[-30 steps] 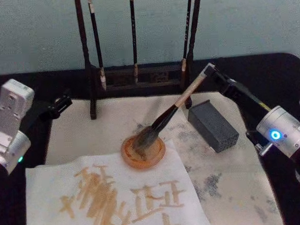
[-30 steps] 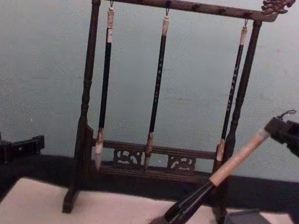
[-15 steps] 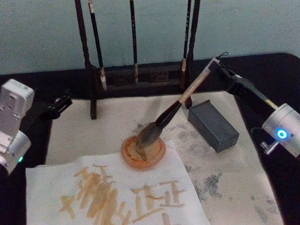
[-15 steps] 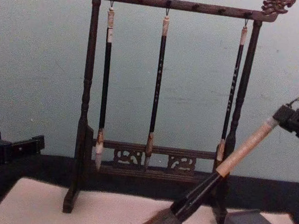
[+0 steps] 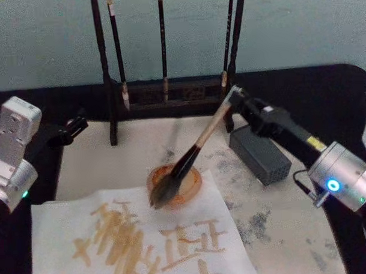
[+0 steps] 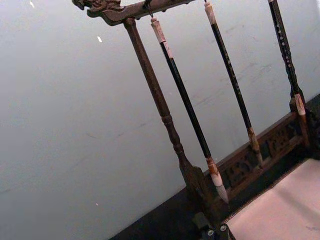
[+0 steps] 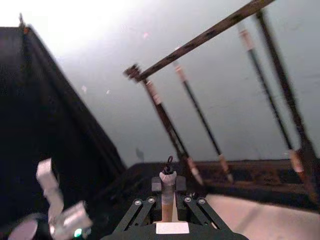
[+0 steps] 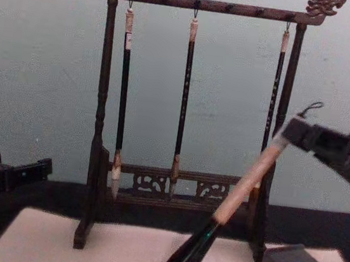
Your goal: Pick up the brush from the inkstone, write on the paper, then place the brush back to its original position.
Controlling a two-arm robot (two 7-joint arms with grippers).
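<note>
a black table (image 5: 325, 84) carries the paper (image 5: 294, 229), spread wide and ink-smudged. the wooden rack (image 5: 163, 92) stands at the paper's far edge.

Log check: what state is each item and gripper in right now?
brush: tilted, held by its top end, bristles at the dish's near rim.
right gripper: shut on the brush.
left gripper: parked on the left.
inkstone: lying flat, nothing on it.
paper: flat, marked with tan strokes.
three slim brushes: hanging from the rack.
</note>
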